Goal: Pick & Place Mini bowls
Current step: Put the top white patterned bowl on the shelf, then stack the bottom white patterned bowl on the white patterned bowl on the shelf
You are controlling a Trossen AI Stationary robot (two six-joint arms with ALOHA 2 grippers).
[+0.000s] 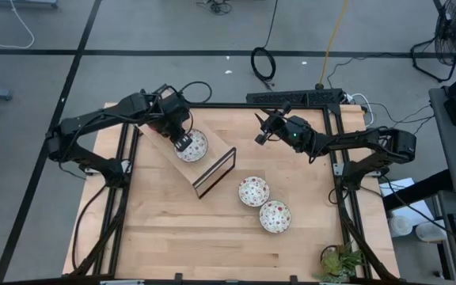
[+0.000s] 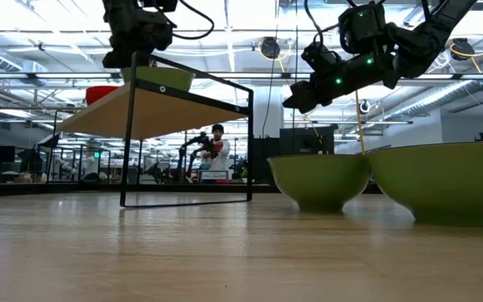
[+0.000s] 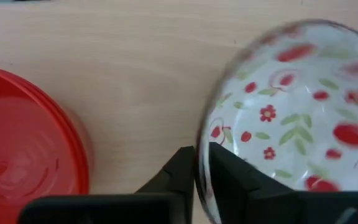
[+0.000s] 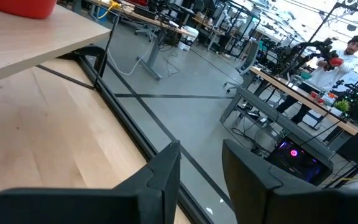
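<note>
A floral mini bowl [image 1: 194, 146] sits on the raised wooden shelf [image 1: 165, 154], with my left gripper [image 1: 182, 142] shut on its rim from above. Beside it on the shelf, a stack of red mini bowls [image 3: 23, 149] shows in the left wrist view. Two more floral mini bowls [image 1: 253, 191] [image 1: 275, 216] rest on their bases on the table right of the shelf; the low view shows their green outsides [image 2: 321, 180]. My right gripper [image 1: 261, 131] hangs open and level in the air beyond the shelf's right end, holding nothing. My left gripper has the floral bowl's rim [image 3: 202, 163] between its fingers, one finger [image 3: 232, 180] inside the bowl and the other [image 3: 178, 180] outside. The fingers come steeply from above. Whether the bowl's base rests on the shelf top, I cannot tell.
The shelf's black wire frame [image 1: 216, 170] stands up from the table at its right end. A potted plant [image 1: 339, 261] sits at the table's near right corner. Bare wood lies along the table's near side. A person [image 2: 217, 151] stands far off in the room.
</note>
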